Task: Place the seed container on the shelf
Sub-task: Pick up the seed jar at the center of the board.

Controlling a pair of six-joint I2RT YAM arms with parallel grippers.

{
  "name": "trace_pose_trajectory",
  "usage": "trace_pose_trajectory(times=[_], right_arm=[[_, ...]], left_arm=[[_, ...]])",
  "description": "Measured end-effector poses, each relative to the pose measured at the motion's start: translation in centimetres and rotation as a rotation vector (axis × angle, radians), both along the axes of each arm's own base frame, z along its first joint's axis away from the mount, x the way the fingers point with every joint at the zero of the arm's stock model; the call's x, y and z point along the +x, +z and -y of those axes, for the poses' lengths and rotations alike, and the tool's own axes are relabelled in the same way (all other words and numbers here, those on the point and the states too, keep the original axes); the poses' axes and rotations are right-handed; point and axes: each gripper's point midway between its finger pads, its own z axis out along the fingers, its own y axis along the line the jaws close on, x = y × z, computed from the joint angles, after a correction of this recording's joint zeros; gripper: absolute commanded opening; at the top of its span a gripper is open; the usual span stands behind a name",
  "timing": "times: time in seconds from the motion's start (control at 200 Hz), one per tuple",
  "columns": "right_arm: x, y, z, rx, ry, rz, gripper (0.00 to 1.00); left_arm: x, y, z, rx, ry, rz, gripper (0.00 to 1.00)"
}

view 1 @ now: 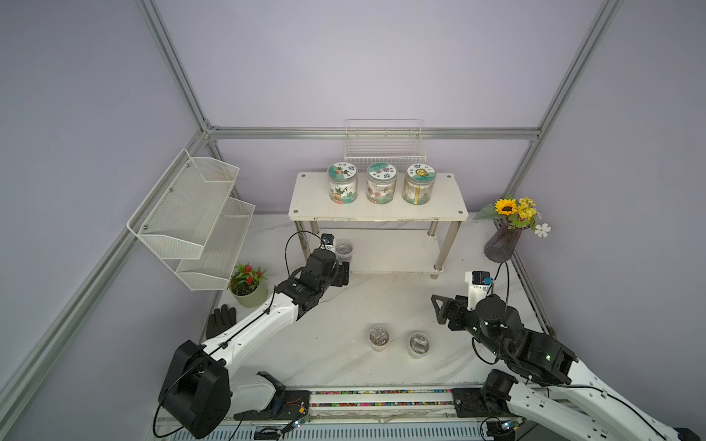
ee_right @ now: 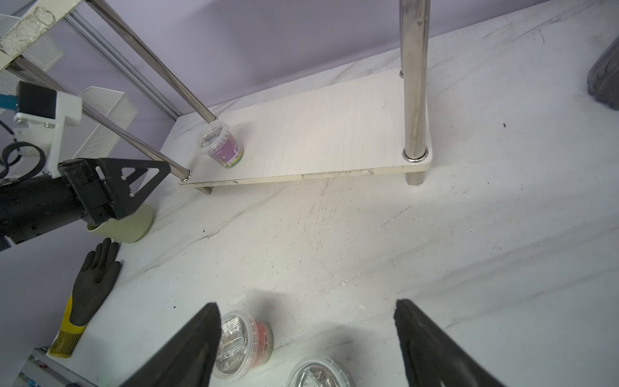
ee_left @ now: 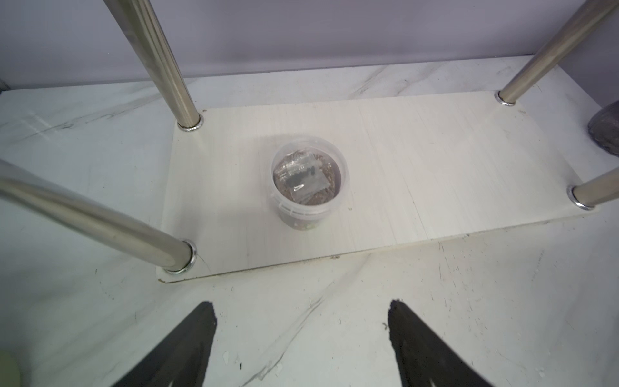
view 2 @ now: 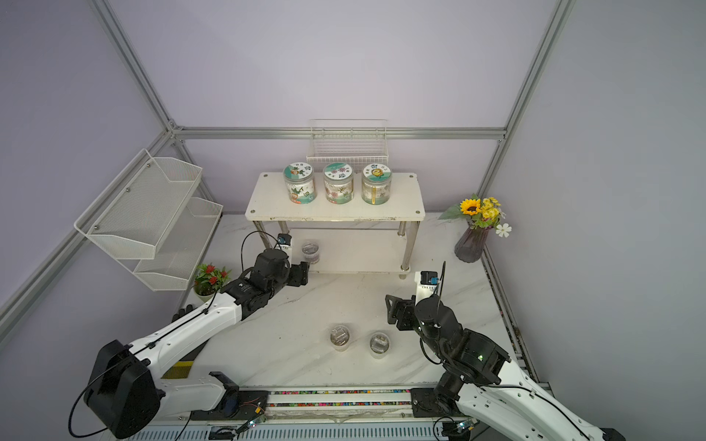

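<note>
A clear lidded seed container [view 1: 344, 250] [view 2: 310, 252] [ee_left: 306, 187] [ee_right: 221, 144] stands upright on the lower board of the white shelf [view 1: 439, 204] [view 2: 399, 208] [ee_left: 435, 167] [ee_right: 318, 134], near its left legs. My left gripper [view 1: 342, 275] [view 2: 303, 274] [ee_left: 301, 308] hovers just in front of that board, open and empty, apart from the container. Two more seed containers [view 1: 379, 337] [view 1: 418, 344] [ee_right: 244, 348] [ee_right: 318, 372] stand on the table in front. My right gripper [view 1: 439, 310] [view 2: 393, 310] [ee_right: 306, 308] is open above and to the right of them, holding nothing.
Three labelled jars [view 1: 381, 183] stand in a row on the shelf's top board. A wire basket [view 1: 385, 147] hangs behind, a mesh two-bin rack [view 1: 191, 217] on the left wall. A potted plant [view 1: 248, 286] and black glove [view 1: 221, 320] lie left, a flower vase [view 1: 503, 242] right.
</note>
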Motion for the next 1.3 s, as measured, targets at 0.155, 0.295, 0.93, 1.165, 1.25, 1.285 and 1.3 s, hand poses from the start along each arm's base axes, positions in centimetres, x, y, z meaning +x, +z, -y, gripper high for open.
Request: trace_pose_trajectory(times=[0.155, 0.295, 0.93, 1.165, 1.25, 1.285, 1.3], right_arm=[[-0.1, -0.4, 0.2, 0.001, -0.012, -0.017, 0.84], [-0.3, -0.8, 0.5, -0.001, -0.024, -0.036, 0.84], [-1.4, -5.6, -1.1, -0.096, 0.004, -0.31, 0.85], [-2.9, -7.2, -2.1, -0.043, 0.034, -0.435, 0.87], [-3.5, -8.2, -2.5, -0.039, 0.042, -0.484, 0.88], [-3.6, -8.5, -2.6, -0.038, 0.044, -0.501, 0.88], [-3.7, -8.6, -2.7, -0.039, 0.047, -0.506, 0.88]], left_arm=[[-3.6, -0.7, -0.4, -0.05, -0.041, -0.088, 0.77], [-6.6, -0.6, -0.2, -0.073, -0.087, -0.145, 0.77], [-15.2, -2.4, -0.5, -0.018, -0.18, -0.287, 0.77], [-15.6, -3.4, -0.5, 0.016, -0.173, -0.325, 0.78], [-15.5, -3.5, -0.5, 0.022, -0.166, -0.329, 0.79], [-15.5, -3.5, -0.6, 0.023, -0.163, -0.327, 0.79], [-15.4, -3.5, -0.6, 0.024, -0.162, -0.326, 0.79]])
